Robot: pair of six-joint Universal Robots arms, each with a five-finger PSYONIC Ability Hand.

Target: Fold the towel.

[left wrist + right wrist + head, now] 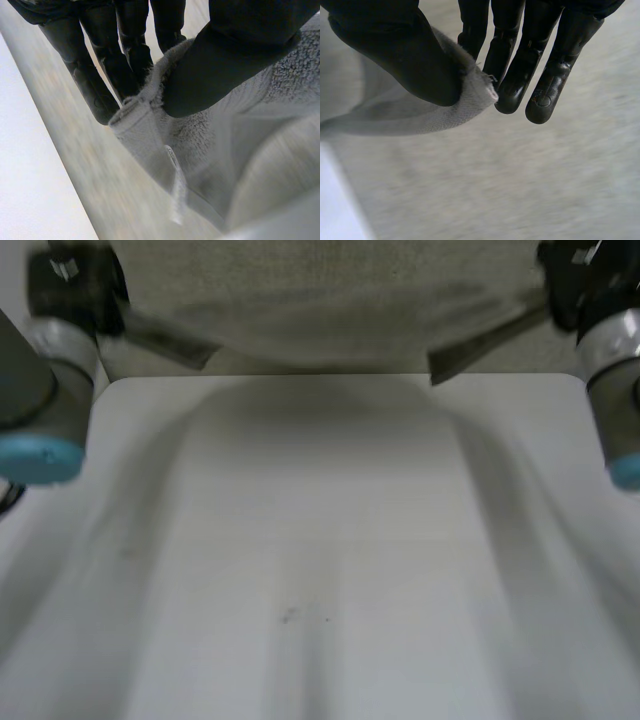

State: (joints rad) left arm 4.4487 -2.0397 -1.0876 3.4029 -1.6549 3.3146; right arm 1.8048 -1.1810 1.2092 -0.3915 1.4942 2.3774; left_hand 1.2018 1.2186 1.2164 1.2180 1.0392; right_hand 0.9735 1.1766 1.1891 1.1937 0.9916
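My left hand [235, 55] pinches one towel [200, 145] corner between thumb and fingers; my right hand [405, 55] pinches another. The towel hangs stretched between them at 12 o'clock, beyond the table [330, 540]. Step judged: spreading before the first fold. Next move: draw both corners level toward 6 o'clock.

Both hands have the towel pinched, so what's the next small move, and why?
Probably lower the towel flat onto the table, drawing it nearer. The left hand and right hand each pinch a corner, and it hangs spread between them over the far edge.
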